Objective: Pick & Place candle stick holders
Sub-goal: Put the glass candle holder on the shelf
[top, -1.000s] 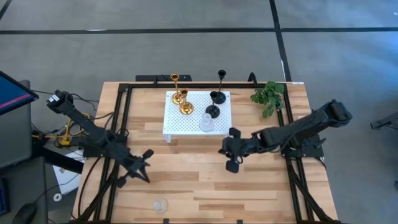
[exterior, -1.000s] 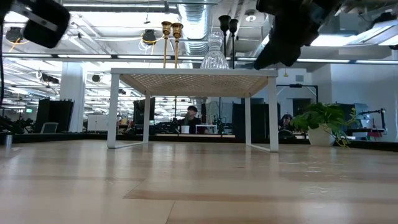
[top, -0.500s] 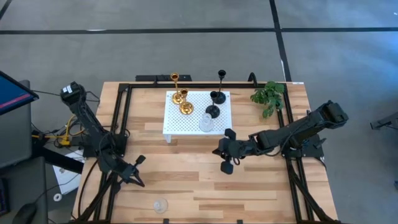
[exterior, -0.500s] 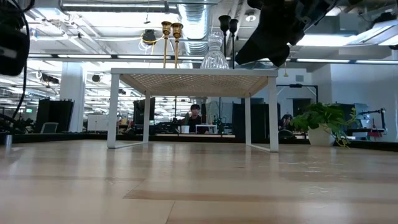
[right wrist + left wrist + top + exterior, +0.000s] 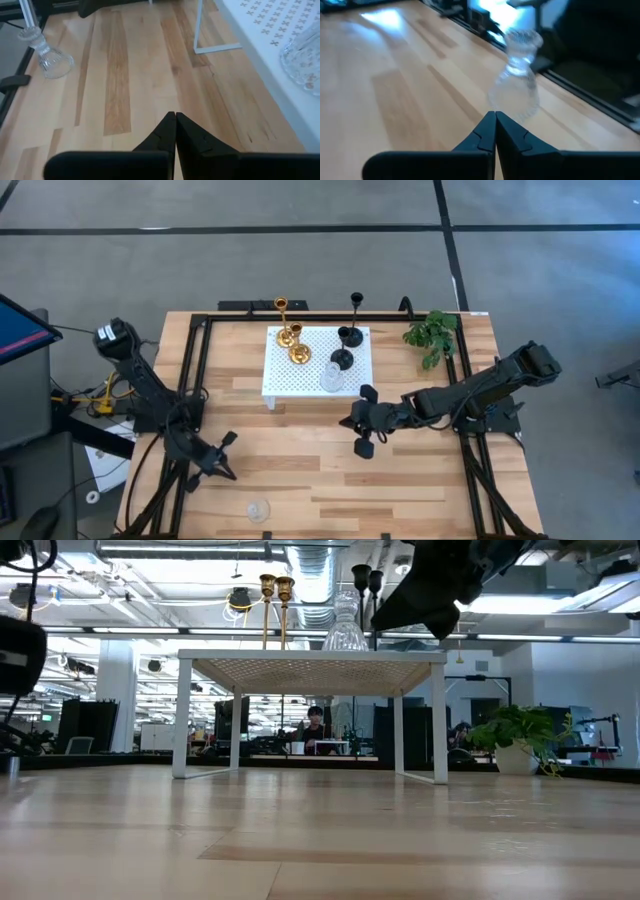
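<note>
While five of the six holders already stand on the raised platform, one clear glass holder (image 5: pixel 258 509) sits alone on the bare wood near the front edge of the table (image 5: pixel 300 470), left of centre. Farthest left, the left gripper (image 5: pixel 216 456) hovers just behind that holder, its fingers pressed together and holding nothing; its wrist camera looks past the shut tips straight at the glass, close ahead.

Further right stands the white perforated platform (image 5: pixel 285 385). On it are two gold holders (image 5: pixel 292 340), two black holders (image 5: pixel 346 340) and a second clear glass holder (image 5: pixel 331 377) at its front edge.

Right of that, the right gripper (image 5: pixel 360 432) hangs over open wood just off the platform's front right corner, fingers closed and empty. The green potted plant stands at the back right.

Judging by this, the step in hand is fetching the last stray glass piece. The next move calls for the left fingers to spread, drop around the thin stem, then close gently, since smooth glass may slip or tip.
</note>
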